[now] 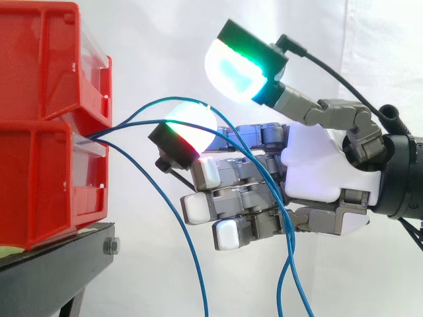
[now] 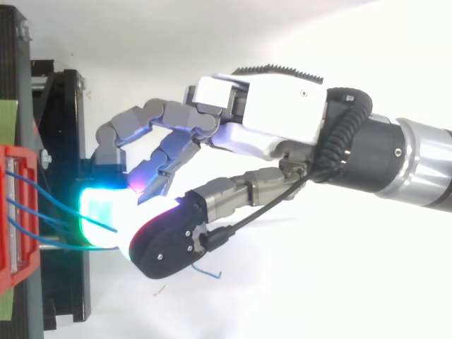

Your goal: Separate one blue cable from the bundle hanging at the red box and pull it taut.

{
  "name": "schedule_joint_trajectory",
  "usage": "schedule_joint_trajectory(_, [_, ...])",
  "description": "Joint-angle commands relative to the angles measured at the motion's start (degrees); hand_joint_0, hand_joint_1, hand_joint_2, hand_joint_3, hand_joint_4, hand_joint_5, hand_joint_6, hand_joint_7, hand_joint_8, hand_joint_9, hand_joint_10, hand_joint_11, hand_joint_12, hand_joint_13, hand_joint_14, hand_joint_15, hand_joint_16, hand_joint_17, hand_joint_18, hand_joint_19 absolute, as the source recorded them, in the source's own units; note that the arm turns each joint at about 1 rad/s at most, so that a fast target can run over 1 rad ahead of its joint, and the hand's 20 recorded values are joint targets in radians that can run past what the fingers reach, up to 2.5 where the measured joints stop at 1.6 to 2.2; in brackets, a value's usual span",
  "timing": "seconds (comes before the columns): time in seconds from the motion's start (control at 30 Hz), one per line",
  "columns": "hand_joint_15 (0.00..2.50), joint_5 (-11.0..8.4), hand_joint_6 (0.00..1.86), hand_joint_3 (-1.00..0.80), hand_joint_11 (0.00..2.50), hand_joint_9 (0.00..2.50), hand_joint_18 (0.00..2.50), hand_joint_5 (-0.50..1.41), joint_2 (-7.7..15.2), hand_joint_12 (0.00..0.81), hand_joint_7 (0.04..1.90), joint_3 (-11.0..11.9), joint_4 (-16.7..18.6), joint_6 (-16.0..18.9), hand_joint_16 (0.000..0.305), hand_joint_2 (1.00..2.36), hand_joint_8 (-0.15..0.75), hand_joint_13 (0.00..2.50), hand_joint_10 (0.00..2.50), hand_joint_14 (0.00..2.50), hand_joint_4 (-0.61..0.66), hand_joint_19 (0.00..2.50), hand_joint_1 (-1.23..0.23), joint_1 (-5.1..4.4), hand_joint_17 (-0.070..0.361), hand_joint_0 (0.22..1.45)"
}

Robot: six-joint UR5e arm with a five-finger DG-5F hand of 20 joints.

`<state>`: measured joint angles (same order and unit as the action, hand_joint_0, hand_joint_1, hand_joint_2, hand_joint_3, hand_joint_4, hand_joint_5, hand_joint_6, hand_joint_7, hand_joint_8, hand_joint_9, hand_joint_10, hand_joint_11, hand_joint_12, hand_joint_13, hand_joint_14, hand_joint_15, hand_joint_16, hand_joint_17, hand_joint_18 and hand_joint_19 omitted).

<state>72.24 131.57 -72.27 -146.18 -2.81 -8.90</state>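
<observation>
The blue cables (image 1: 106,132) leave the gap between the two stacked red bins (image 1: 39,79) as a bundle and fan out toward the hand (image 1: 317,168), which reaches in from the right at the height of that gap. One cable (image 1: 158,100) arcs highest, passes over the top of the glowing pad of the uppermost finger (image 1: 192,125), then drops across the camera side of the other fingers. A second strand runs just below it, meets that same fingertip and reappears beyond it, hanging down past the palm. A third falls away early, between the bins and the fingertips, touching neither. The hand is partly open and has hold of nothing: the thumb (image 1: 238,69) is raised, its green-and-cyan pad well apart from the finger pad beneath it, and the high cable lies in the gap between the two, unpinched (whether it rests on the finger pad or only crosses in front of it I cannot tell). The other fingers curl in toward the thumb's side, their white pads short of the bin fronts. From above, the strands run from the red bin (image 2: 14,212) rightward and vanish under the thumb's glowing pad. The bins sit on a black stand (image 1: 59,264), which carries a pale green strip (image 2: 7,113) at its edge; any print on it is too small to read.
</observation>
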Motion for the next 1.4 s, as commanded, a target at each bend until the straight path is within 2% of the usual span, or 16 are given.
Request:
schedule_joint_trajectory(0.0, [0.53, 0.09, 0.83, -0.5, 0.84, 0.94, 1.02, -0.17, 0.0, 0.425, 1.08, 0.02, 0.02, 0.0, 0.055, 1.0, 0.371, 0.97, 0.01, 0.01, 0.22, 0.46, -0.59, -0.06, 0.124, 0.48])
schedule_joint_trajectory(0.03, [0.53, 0.09, 0.83, -0.5, 0.83, 0.94, 1.01, -0.17, 0.0, 0.422, 1.08, 0.02, 0.02, 0.0, 0.055, 1.0, 0.369, 0.97, 0.01, 0.01, 0.22, 0.46, -0.65, 0.03, 0.123, 0.49])
schedule_joint_trajectory(0.2, [0.54, 0.0, 0.82, -0.5, 0.82, 0.94, 0.97, -0.16, 0.0, 0.41, 1.12, 0.02, 0.28, 0.0, 0.051, 1.0, 0.353, 0.97, 0.01, 0.02, 0.21, 0.47, -0.76, -0.24, 0.115, 0.52])
schedule_joint_trajectory(0.3, [0.54, 0.0, 0.84, -0.5, 0.81, 0.91, 0.93, -0.16, 0.0, 0.392, 1.19, -0.07, 0.37, 0.0, 0.047, 1.0, 0.333, 0.95, 0.02, 0.02, 0.18, 0.48, -0.81, -0.24, 0.106, 0.64])
schedule_joint_trajectory(0.4, [0.54, 0.09, 0.87, -0.25, 0.82, 0.9, 0.93, -0.17, 0.0, 0.389, 1.32, 0.02, 0.37, -0.09, 0.047, 1.02, 0.336, 0.95, 0.02, 0.02, 0.07, 0.48, -0.83, -0.24, 0.105, 0.66])
schedule_joint_trajectory(0.43, [0.54, 0.09, 0.9, -0.18, 0.83, 0.9, 0.93, -0.19, 0.0, 0.39, 1.21, -0.07, 0.37, -0.09, 0.047, 1.02, 0.335, 0.95, 0.02, 0.02, 0.06, 0.47, -0.83, -0.24, 0.106, 0.64])
schedule_joint_trajectory(0.67, [0.52, 0.09, 0.87, -0.1, 0.87, 0.88, 0.97, -0.22, 0.0, 0.411, 1.03, -0.07, 0.37, 0.0, 0.052, 1.01, 0.358, 0.95, 0.01, 0.02, 0.2, 0.45, -0.69, -0.24, 0.118, 0.65])
schedule_joint_trajectory(1.07, [0.52, 0.18, 0.82, -0.14, 0.86, 0.87, 0.95, -0.21, 0.0, 0.412, 0.98, 0.02, 0.28, 0.0, 0.053, 1.01, 0.356, 0.93, 0.01, 0.02, 0.24, 0.46, -0.64, -0.24, 0.119, 0.65])
schedule_joint_trajectory(1.17, [0.53, 0.18, 0.8, -0.26, 0.87, 0.86, 0.92, -0.21, 0.0, 0.401, 1.0, -0.07, 0.19, 0.0, 0.05, 1.02, 0.343, 0.91, 0.01, 0.02, 0.22, 0.48, -0.59, -0.24, 0.113, 0.61])
schedule_joint_trajectory(1.27, [0.53, 0.09, 0.78, -0.47, 0.85, 0.86, 0.93, -0.2, 0.0, 0.409, 1.02, -0.07, 0.28, 0.0, 0.052, 1.0, 0.348, 0.92, 0.02, 0.02, 0.22, 0.47, -0.55, -0.24, 0.117, 0.55])
schedule_joint_trajectory(1.37, [0.52, 0.09, 0.78, -0.5, 0.85, 0.87, 0.94, -0.19, 0.0, 0.411, 1.04, -0.07, 0.28, 0.0, 0.053, 1.0, 0.355, 0.92, 0.01, 0.02, 0.23, 0.48, -0.54, -0.24, 0.119, 0.53])
